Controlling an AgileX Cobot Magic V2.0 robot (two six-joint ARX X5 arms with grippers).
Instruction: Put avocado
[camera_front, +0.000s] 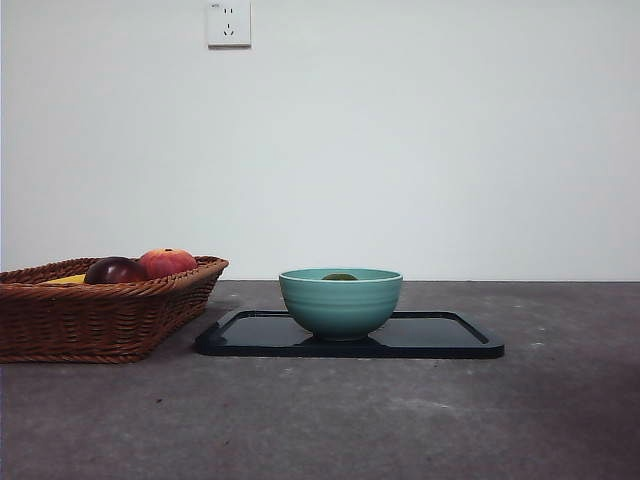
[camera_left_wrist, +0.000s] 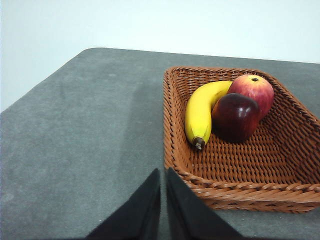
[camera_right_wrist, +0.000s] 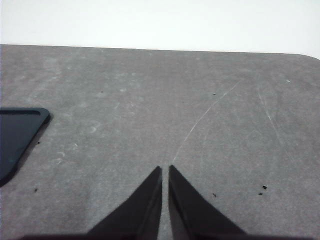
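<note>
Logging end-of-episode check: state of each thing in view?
avocado: in the bowl, only its top shows
bowl: upright on the tray
tray: flat on the table
basket: holds banana, red fruit, maroon fruit
left gripper: shut, holding nothing
right gripper: shut, holding nothing

We find no readable text, label, brand or number in any of the views. The only marked thing is the wall socket (camera_front: 228, 23), high on the far wall left of centre, and its face carries just plug slots; a tiny mark at its upper left corner is too small for us to read. The basket (camera_front: 60, 320), bowl (camera_front: 340, 302) and tray (camera_front: 440, 340) bear no lettering that we can see.
</note>
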